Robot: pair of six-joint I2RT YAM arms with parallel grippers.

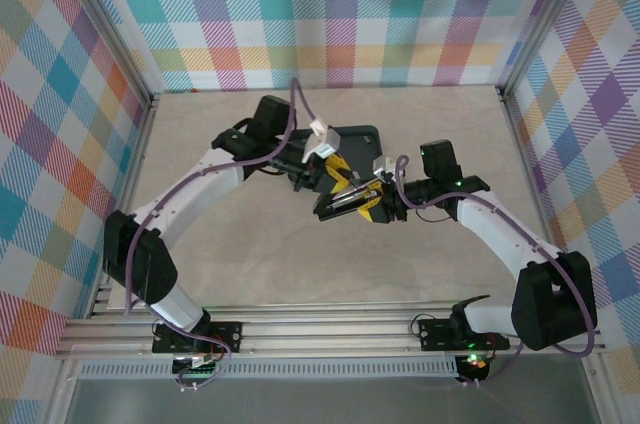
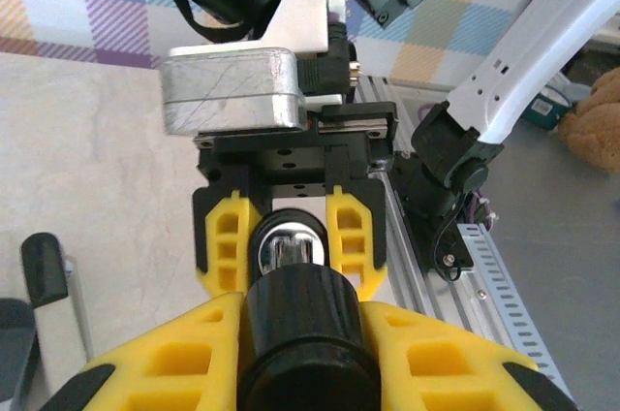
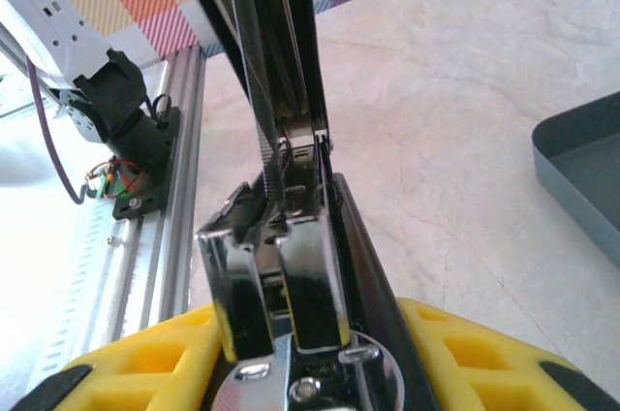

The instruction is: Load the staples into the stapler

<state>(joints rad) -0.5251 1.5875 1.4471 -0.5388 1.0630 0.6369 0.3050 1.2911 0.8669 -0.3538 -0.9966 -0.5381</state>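
Observation:
The black and chrome stapler (image 1: 340, 199) hangs above the mid-table, held between both grippers. My left gripper (image 2: 300, 304) is shut on its rounded black end (image 2: 302, 343); in the top view this gripper (image 1: 330, 172) comes in from the upper left. My right gripper (image 3: 305, 333) is shut on the chrome front end (image 3: 310, 266), its yellow fingers (image 2: 228, 241) showing past the black end. The stapler's top arm (image 3: 276, 23) is swung up, open. A ribbed grey band (image 3: 269, 154) runs along the channel; I cannot tell whether it is staples. Loose staples are out of view.
A dark grey tray (image 1: 360, 136) lies on the table just behind the grippers, its corner at the right of the right wrist view (image 3: 581, 169). Aluminium rails (image 1: 320, 334) with the arm bases run along the near edge. Plaid walls (image 1: 340, 14) enclose the table.

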